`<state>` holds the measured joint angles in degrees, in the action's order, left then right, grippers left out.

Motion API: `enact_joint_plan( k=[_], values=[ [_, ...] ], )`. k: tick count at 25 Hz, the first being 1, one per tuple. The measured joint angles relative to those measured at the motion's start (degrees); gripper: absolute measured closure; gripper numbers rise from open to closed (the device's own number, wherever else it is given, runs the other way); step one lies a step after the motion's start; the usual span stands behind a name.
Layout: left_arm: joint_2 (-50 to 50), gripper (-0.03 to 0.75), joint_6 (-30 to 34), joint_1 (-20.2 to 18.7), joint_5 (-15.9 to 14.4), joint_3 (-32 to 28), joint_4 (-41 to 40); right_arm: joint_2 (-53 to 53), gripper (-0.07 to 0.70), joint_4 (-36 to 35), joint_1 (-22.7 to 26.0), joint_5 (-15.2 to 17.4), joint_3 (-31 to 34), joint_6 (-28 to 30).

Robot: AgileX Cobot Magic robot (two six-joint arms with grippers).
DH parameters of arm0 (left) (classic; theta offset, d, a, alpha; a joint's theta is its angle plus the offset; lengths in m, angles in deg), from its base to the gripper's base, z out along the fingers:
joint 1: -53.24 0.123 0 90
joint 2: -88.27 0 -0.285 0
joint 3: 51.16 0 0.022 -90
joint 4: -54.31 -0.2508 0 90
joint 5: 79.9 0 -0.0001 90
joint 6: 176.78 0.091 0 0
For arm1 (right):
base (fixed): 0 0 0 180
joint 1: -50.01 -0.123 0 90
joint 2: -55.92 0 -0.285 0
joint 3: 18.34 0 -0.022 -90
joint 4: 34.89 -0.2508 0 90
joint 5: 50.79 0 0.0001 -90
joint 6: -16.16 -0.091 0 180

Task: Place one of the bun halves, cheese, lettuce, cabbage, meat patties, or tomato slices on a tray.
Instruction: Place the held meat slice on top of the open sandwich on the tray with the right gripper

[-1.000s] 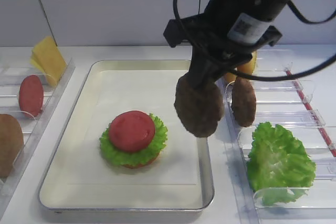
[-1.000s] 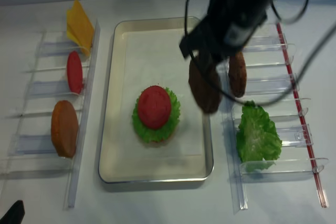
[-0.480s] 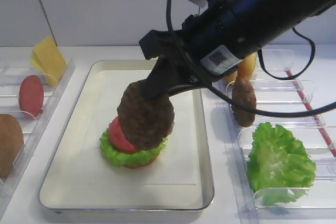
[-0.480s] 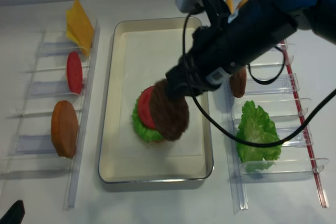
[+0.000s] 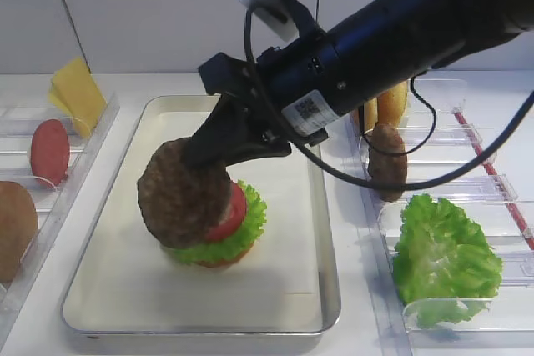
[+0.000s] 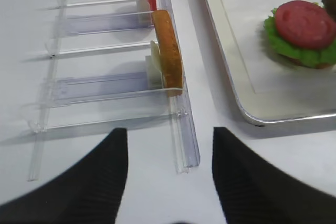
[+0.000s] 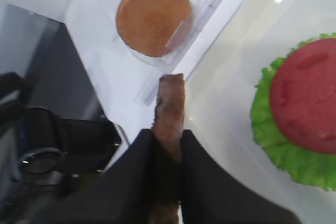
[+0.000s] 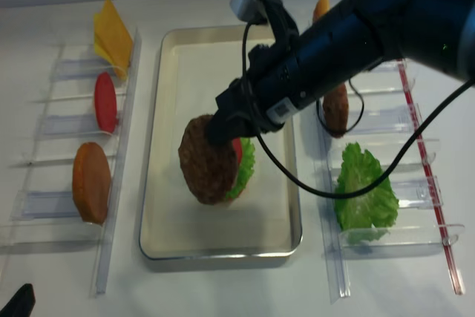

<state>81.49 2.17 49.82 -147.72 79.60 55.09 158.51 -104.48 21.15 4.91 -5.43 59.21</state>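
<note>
Clearly the right end effector (image 7: pixel 167 145) is clamped on a meat patty (image 5: pixel 182 194) — its two black fingers (image 7: pixel 140 156) are drawn in close, pinching the brown disc by its edge, so only the patty's thickness keeps them apart. In the right wrist view the patty stands edge-on between them, sticking out past the tips. Seen from the high views, the patty hangs tilted above the tray (image 5: pixel 117 298), at the left side of the stack there and overlapping it; whether it touches the stack cannot be told.

That stack sits near the middle of the tray: lettuce (image 5: pixel 242 235) with a bun half just showing beneath it, and a tomato slice (image 5: pixel 229 214) on top, partly hidden behind the held patty.

On the bench to the left, a clear rack (image 8: pixel 44 146) holds cheese (image 8: pixel 113 33), a second tomato slice (image 8: pixel 105 102) and a bun half (image 8: pixel 90 182), each on edge. On the right, another rack (image 8: pixel 415 146) holds a second patty (image 8: pixel 336 109) and a lettuce leaf (image 8: pixel 362 197).

The left end effector (image 6: pixel 168 150) hovers low over the bench beside the left rack — its dark fingers (image 6: pixel 100 182) partly open, nothing between them.
</note>
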Motion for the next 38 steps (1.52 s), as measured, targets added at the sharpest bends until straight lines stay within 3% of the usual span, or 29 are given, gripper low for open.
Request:
enact_joint_plan(
  k=[5, 8, 21, 33, 38],
  values=[
    [0.00, 0.356, 0.00, 0.00, 0.00, 0.00, 0.00, 5.09, 0.496, -11.39, 6.27, 8.47, 0.00, 5.66],
    [0.00, 0.356, 0.00, 0.00, 0.00, 0.00, 0.00, 7.68, 0.496, -14.16, 7.96, 10.49, 0.00, 7.25],
    [0.00, 0.356, 0.00, 0.00, 0.00, 0.00, 0.00, 15.86, 0.496, -15.72, 8.36, 10.74, 0.00, 9.45],
    [0.00, 0.356, 0.00, 0.00, 0.00, 0.00, 0.00, 16.34, 0.496, -15.28, 8.36, 5.78, 0.00, 9.71],
    [0.00, 0.356, 0.00, 0.00, 0.00, 0.00, 0.00, 17.44, 0.496, -16.09, 8.36, 6.27, 0.00, 9.38]
  ],
)
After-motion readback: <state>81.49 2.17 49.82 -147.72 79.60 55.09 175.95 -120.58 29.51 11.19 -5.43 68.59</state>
